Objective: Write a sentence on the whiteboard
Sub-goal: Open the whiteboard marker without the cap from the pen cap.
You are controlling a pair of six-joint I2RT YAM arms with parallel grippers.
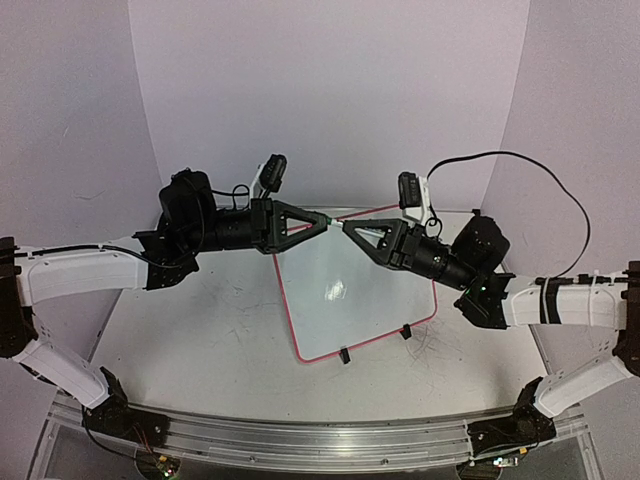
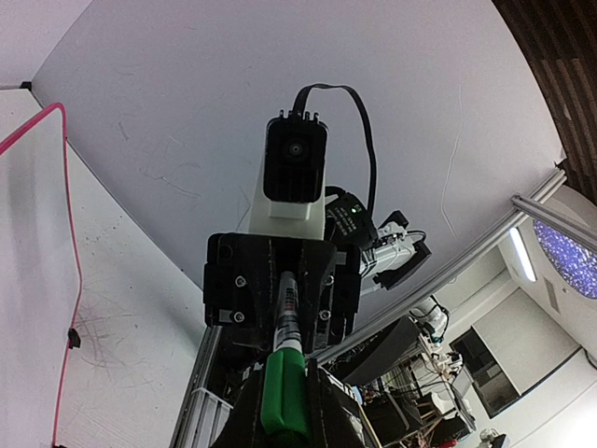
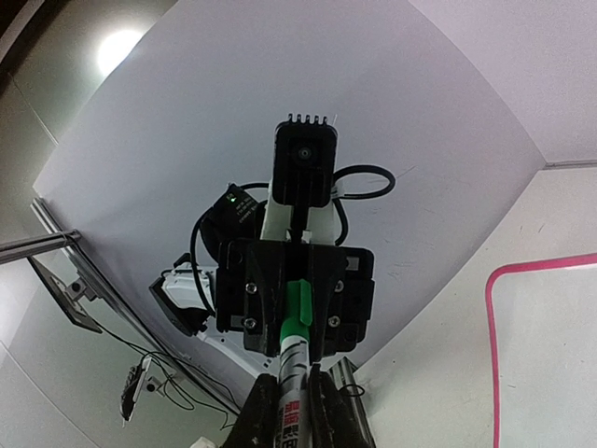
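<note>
The whiteboard [image 1: 360,290], white with a red-pink frame and two black feet, lies on the table; its face shows no writing, so the sentence is not in view. Above its far edge both grippers meet tip to tip on a marker [image 1: 337,224]. My left gripper [image 1: 326,222] is shut on the marker's green cap [image 2: 284,392]. My right gripper [image 1: 348,228] is shut on the white marker body [image 3: 294,383]. The cap is seated on the body. The board's edge also shows in the left wrist view [image 2: 33,280] and in the right wrist view [image 3: 550,355].
A black cable [image 1: 540,170] loops above the right arm. An aluminium rail [image 1: 320,440] runs along the near table edge. White walls close the back and sides. The board's feet [image 1: 344,354] point toward the near edge.
</note>
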